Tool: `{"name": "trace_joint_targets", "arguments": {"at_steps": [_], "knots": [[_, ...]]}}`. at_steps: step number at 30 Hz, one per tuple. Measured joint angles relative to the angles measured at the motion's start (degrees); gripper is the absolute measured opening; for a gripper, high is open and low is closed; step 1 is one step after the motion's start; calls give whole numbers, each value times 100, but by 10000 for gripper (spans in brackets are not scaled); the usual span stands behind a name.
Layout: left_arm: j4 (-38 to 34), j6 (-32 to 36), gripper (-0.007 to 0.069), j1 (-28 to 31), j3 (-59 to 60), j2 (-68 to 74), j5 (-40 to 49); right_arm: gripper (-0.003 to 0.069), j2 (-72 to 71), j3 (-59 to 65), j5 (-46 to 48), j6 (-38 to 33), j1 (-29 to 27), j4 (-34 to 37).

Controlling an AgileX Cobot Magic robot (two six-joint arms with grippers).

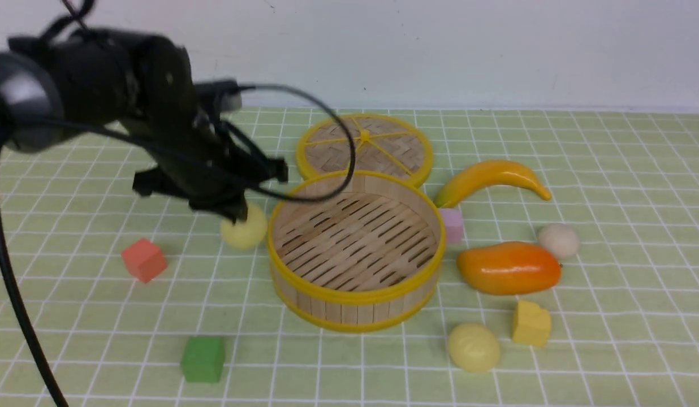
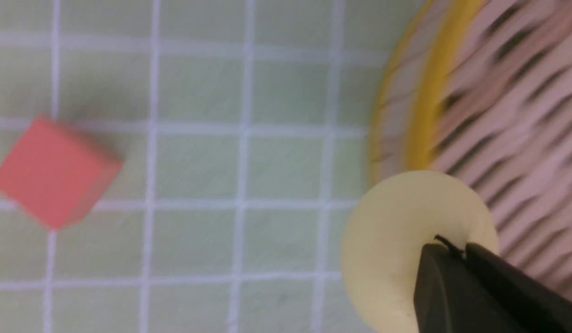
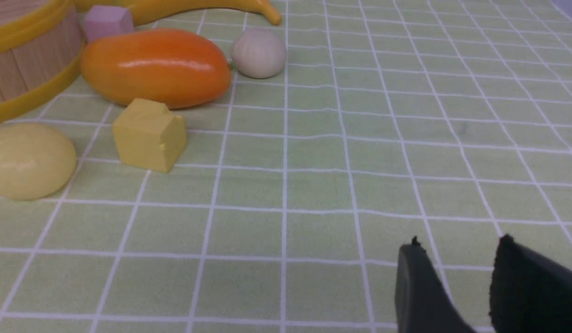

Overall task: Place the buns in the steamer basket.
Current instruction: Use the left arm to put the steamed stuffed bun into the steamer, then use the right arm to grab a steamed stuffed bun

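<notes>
A: How is the left end effector set?
B: Fingertips nearly together on the pale yellow bun, just beside the empty steamer basket, left of the surface's middle; presumably to lift it in; a true grip I cannot tell; right end effector parted, empty.

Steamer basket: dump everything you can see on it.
The round steamer basket has bamboo-look slat walls, yellow rings at top and bottom, and a slatted floor with dark gaps. It stands upright and empty on the green checked cloth. The flat woven lid lies just behind it. A pink cube sits at its right wall and a pale yellow bun at its left; contact is unclear.
</notes>
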Motion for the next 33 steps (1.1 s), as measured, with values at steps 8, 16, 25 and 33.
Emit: {"name": "trace_joint_targets", "arguments": {"at_steps": [8,16,25,33], "knots": [[-1205,657,-13,0,-139,218,-473,241,0,0,0,0,0,0],[-1663,1015,9,0,-139,973,-897,241,0,0,0,0,0,0],[-1669,1020,216,0,-139,956,-865,241,0,0,0,0,0,0],[-1126,1032,399,0,-139,-324,-136,241,0,0,0,0,0,0]]}}
